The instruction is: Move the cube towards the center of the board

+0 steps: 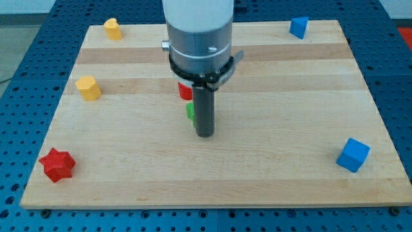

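A blue cube (353, 154) sits near the board's right edge, toward the view's bottom. My tip (205, 134) rests on the board near its middle, far to the left of the cube. A green block (190, 111) peeks out just left of the rod, touching or nearly touching it, its shape hidden. A red block (185, 91) sits just above the green one, mostly hidden behind the arm.
A smaller blue block (298, 27) lies at the top right. Two yellow blocks lie at the left, one at the top (113, 29) and one lower (88, 87). A red star (57, 164) sits at the bottom left. The wooden board (270, 187) lies on a blue surface.
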